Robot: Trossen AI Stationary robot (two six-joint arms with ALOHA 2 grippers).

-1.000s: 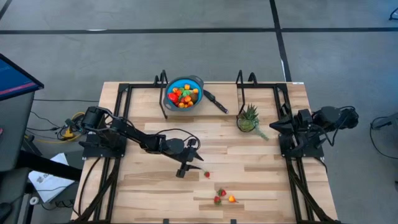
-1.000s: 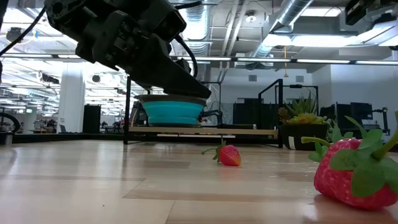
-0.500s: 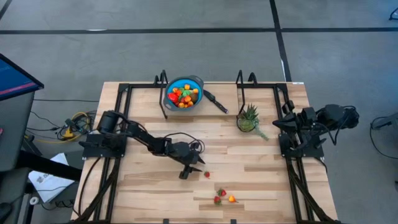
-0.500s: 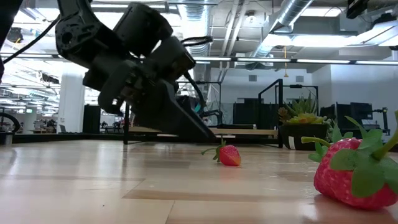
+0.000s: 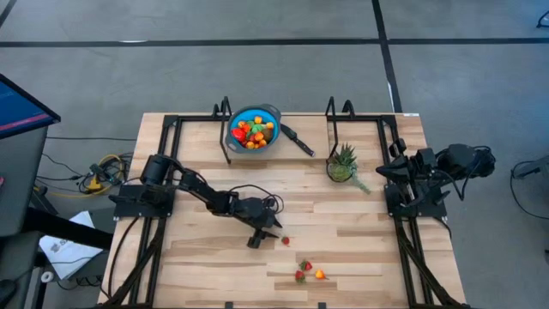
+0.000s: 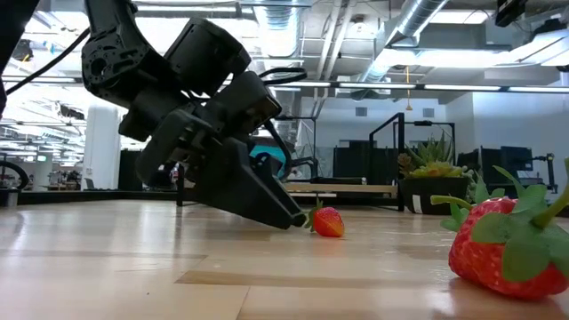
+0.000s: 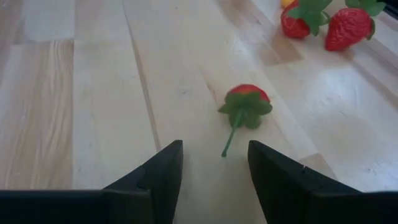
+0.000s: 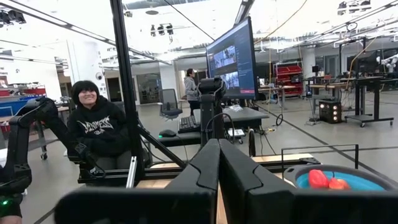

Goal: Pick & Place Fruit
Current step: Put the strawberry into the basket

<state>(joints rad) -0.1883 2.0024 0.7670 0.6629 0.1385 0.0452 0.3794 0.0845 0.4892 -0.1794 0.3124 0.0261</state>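
Strawberry (image 5: 286, 241) lies on table (image 5: 360, 232), about 5 o'clock from centre, just off left gripper (image 5: 262, 233), fingers parted, holding nothing. Left wrist view alone shows green cap and stem (image 7: 228, 142) pointing toward the fingers, long axis likewise; contact unclear. Right gripper (image 8: 218, 163) closed, parked at 3 o'clock.

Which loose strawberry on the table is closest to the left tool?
The lone small red toy strawberry, lying just ahead of the open left tool; the other two strawberries sit together nearer the table's front edge.

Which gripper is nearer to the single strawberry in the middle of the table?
Left. The left gripper is just beside the strawberry, fingers open; the right gripper is shut, far away at the table edge.
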